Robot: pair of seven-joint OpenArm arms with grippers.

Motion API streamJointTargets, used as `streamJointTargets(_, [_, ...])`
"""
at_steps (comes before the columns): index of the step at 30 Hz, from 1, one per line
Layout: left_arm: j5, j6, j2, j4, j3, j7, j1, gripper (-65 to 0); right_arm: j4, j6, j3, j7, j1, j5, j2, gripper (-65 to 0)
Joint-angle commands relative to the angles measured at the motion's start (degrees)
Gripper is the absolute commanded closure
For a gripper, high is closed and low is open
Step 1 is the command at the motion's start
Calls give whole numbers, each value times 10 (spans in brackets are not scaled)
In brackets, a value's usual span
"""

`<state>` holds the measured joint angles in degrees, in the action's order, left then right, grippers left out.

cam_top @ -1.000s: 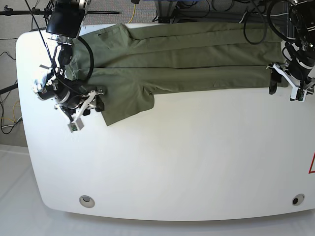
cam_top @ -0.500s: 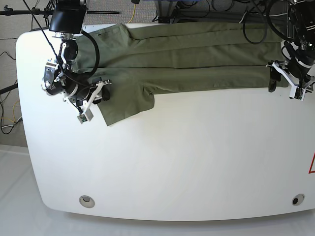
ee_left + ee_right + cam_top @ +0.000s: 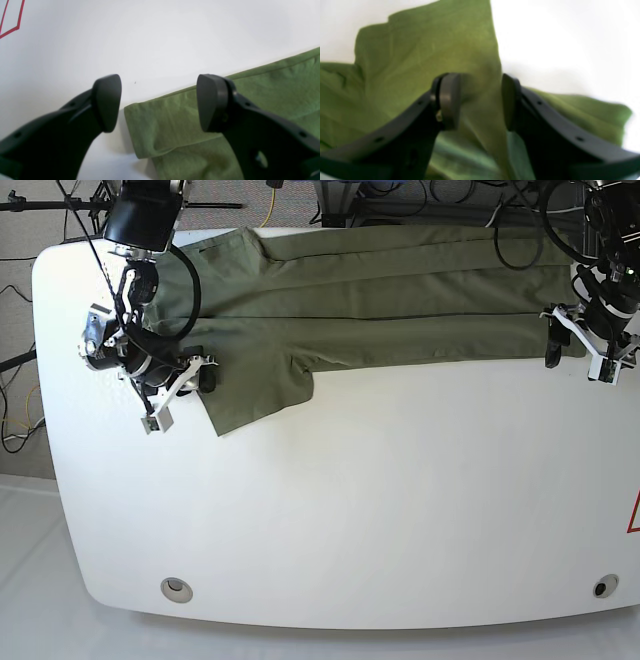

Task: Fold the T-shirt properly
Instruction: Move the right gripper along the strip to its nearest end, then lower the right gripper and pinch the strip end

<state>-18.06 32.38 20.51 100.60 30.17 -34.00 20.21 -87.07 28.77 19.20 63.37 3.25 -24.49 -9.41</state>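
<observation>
1. At the base view's left, the right gripper [image 3: 480, 100] stands spread over the sleeve's outer edge, with nothing visibly pinched; close up the cloth is blurred, so whether the tips touch it is hard to say.
2. The sleeve [image 3: 255, 390] sticks out towards the near side of the table [image 3: 380, 500]; tucking it in looks like the step in hand. Next, the right gripper should pinch its edge and turn it back over the body.
3. The T-shirt [image 3: 400, 295] lies in long folds along the table's far side.
4. At the right, the left gripper [image 3: 160, 103] is spread wide above the shirt's corner, gripping nothing.
</observation>
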Motion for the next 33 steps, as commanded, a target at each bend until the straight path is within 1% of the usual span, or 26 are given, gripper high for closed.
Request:
streamJointTargets(1, [-9, -1, 8, 9, 2, 14, 0, -443, 32, 14, -5, -49, 29, -10, -3, -274])
streamJointTargets(6, [-10, -2, 8, 10, 2, 14, 1, -444, 87, 15, -14, -83, 48, -12, -6, -274])
streamJointTargets(8, [-10, -2, 8, 11, 1, 14, 1, -443, 104, 17, -17, -87, 54, -11, -7, -274])
streamJointTargets(10, [-9, -3, 9, 11, 2, 16, 1, -442, 129, 19, -26, -79, 63, -9, -10, -268])
streamJointTargets(18, [-9, -3, 8, 11, 2, 15, 2, -440, 129, 20, -45, -72, 62, -7, -9, -265])
streamJointTargets(26, [-11, -2, 7, 9, -1, 13, 0, -437, 83, 18, -56, -55, 52, -10, -11, -270])
streamJointTargets(28, [-11, -2, 7, 8, -1, 13, 0, -437, 76, 18, -61, -54, 51, -10, -11, -281])
streamJointTargets(30, [-13, -3, 8, 9, 1, 13, 1, -438, 78, 18, -68, -54, 50, -13, -12, -336])
streamJointTargets(33, [-13, -2, 7, 10, 1, 12, 2, -438, 76, 18, -72, -53, 49, -13, -12, -381])
